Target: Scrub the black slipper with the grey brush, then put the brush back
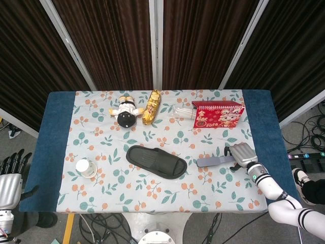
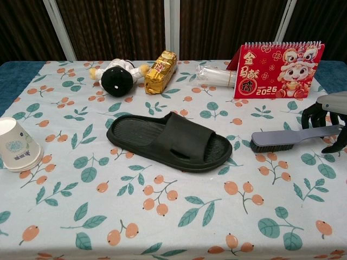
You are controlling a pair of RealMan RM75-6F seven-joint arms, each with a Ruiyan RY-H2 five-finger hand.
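Silver-backed right hand (image 1: 241,153) w/ black fingers (image 2: 312,115) is seen on a white forearm w/ green-lit black wrist band; left hand (image 1: 10,178) is coloured alike.

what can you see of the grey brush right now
The grey brush is long and slim, plastic-looking, with a darker bristle block at its left end and a flat handle running right. It lies flat on the floral tablecloth, right of the black slipper and apart from it. The right robot hand arches over the handle end with fingers spread around it; a firm grip is not evident.
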